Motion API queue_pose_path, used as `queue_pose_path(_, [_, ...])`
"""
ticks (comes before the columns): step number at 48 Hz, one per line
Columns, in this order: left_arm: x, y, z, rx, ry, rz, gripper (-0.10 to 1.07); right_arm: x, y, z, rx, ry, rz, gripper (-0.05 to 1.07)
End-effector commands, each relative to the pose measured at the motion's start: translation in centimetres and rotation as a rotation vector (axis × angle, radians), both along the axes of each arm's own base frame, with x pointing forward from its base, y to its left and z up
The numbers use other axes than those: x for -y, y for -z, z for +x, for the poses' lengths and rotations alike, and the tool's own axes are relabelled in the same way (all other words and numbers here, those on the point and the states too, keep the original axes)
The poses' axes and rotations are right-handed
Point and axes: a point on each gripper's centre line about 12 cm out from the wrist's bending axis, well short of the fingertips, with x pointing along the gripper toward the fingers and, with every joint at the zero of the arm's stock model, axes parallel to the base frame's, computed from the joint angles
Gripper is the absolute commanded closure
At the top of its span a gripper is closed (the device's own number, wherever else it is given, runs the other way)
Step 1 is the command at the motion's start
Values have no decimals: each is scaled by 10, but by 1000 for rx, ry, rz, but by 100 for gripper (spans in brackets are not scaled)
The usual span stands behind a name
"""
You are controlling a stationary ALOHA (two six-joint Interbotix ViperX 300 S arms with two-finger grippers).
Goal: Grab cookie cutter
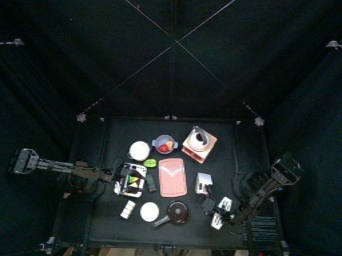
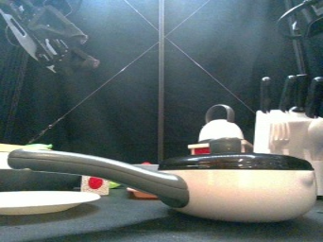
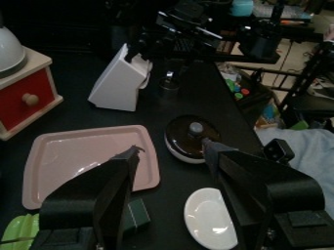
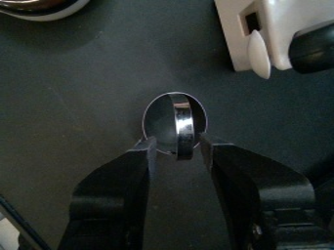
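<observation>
The cookie cutter (image 4: 177, 117) is a thin, shiny, round loop lying on the black table. My right gripper (image 4: 178, 148) hangs right over it, its two jaws apart, one on each side of the loop's near end and close against it. In the top view this gripper (image 1: 225, 207) is at the table's front right. My left gripper (image 3: 170, 181) stands open with nothing between its jaws, above the pink slab (image 3: 85, 161); from above, the left gripper (image 1: 134, 180) is at the slab's (image 1: 174, 180) left side.
A white knife block (image 1: 205, 183) stands between the slab and the right gripper. A lidded pan (image 2: 233, 184) and a white plate (image 2: 38, 201) sit at the front edge. A round white disc (image 1: 139, 150) and a red-and-white box (image 1: 198, 143) lie further back.
</observation>
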Motion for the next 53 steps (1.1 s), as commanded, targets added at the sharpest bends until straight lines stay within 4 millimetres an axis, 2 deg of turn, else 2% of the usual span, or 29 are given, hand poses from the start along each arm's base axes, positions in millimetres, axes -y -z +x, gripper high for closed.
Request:
queue_pose_path(1, [-1, -5, 2, 20, 0, -1, 7, -1, -2, 2, 15, -3, 24, 27])
queue_pose_path(14, [-1, -5, 2, 19, -2, -1, 7, 2, 0, 4, 26, -7, 33, 32])
queue_pose_path(29, [-1, -4, 1, 17, -4, -2, 7, 1, -2, 5, 30, -7, 37, 44])
queue_pose_path(53, [-1, -4, 1, 17, -3, -4, 7, -2, -40, 15, 109, -27, 46, 45])
